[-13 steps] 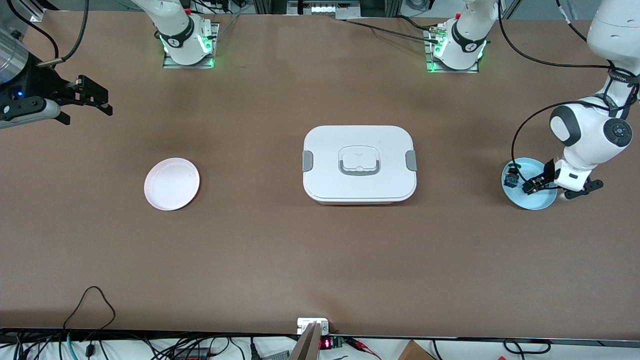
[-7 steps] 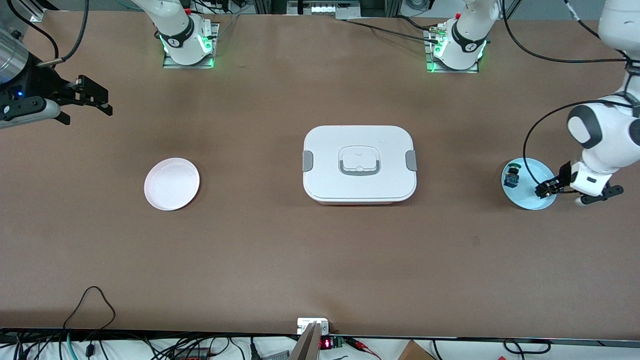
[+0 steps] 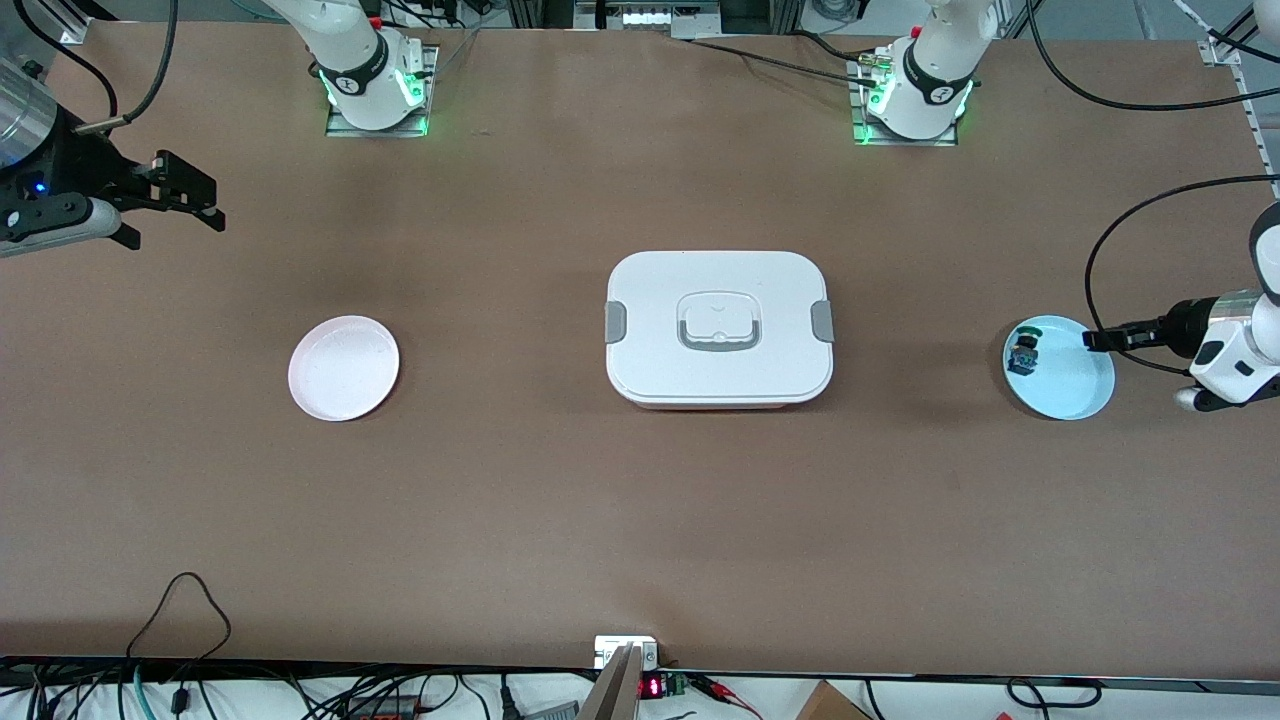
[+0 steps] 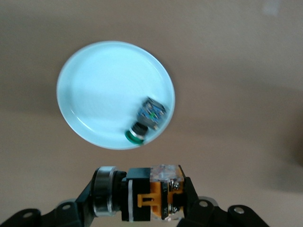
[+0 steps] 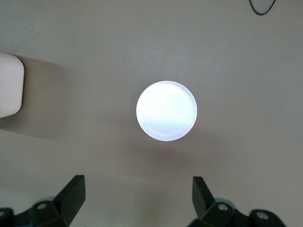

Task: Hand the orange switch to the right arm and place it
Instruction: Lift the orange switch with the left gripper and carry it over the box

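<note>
The orange switch [image 4: 152, 200], a black block with an orange clip and a silver ring, lies sideways between the fingers of my left gripper [image 4: 142, 195]. That gripper [image 3: 1096, 341] is shut on it and hangs over the rim of the light-blue plate [image 3: 1068, 388] at the left arm's end of the table. A green-capped switch [image 4: 145, 120] rests on this plate [image 4: 102, 90]. My right gripper [image 3: 186, 196] hangs open and empty in the air at the right arm's end, above the pink plate [image 5: 166, 110].
A white lidded box [image 3: 718, 325] with grey latches stands mid-table, its corner showing in the right wrist view [image 5: 9, 85]. The pink plate [image 3: 343, 368] lies between the box and the right arm's end. Cables run along the table's near edge.
The left gripper has risen off the blue plate with the orange switch and drawn back toward the left arm's end of the table. The right arm has stayed still.
</note>
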